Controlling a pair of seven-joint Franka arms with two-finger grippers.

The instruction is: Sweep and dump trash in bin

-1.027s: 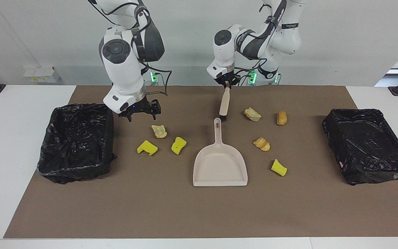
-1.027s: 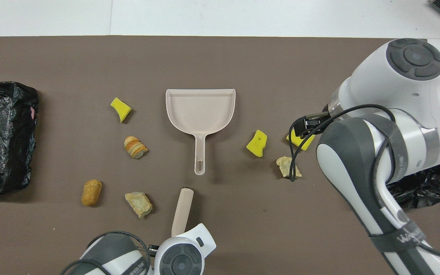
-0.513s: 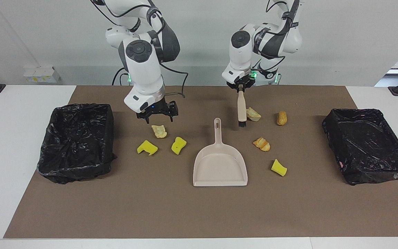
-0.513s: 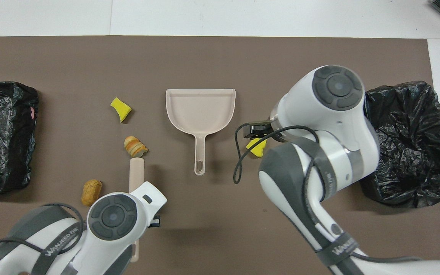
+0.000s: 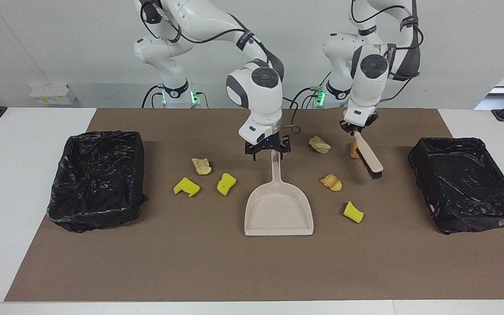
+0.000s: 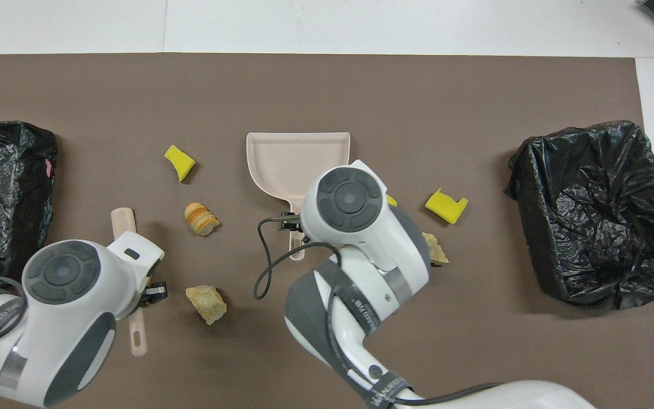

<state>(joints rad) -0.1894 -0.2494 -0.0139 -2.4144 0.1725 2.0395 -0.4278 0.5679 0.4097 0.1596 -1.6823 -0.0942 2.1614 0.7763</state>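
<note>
The trash is scattered on the brown mat. Toward the right arm's end lie a tan lump (image 5: 201,166) and two yellow sponge chunks (image 5: 186,187) (image 5: 226,183). Toward the left arm's end lie a tan lump (image 5: 320,144), a striped bread lump (image 5: 331,182), a yellow chunk (image 5: 353,212) and an orange lump (image 5: 354,151), partly hidden by the brush. My right gripper (image 5: 268,154) is open, with a finger on either side of the handle end of the beige dustpan (image 5: 278,210). My left gripper (image 5: 358,129) is shut on the handle of the beige brush (image 5: 369,157), which slants down with its bristles beside the orange lump.
A black-bagged bin (image 5: 99,210) stands at the right arm's end of the mat and another (image 5: 466,205) at the left arm's end. The dustpan's mouth faces away from the robots. The brown mat (image 5: 234,271) stops short of the table's edge farthest from the robots.
My right gripper has moved from over the tan lump to the dustpan's handle. My left gripper has carried the brush toward the left arm's end, to the orange lump, and tilted it.
</note>
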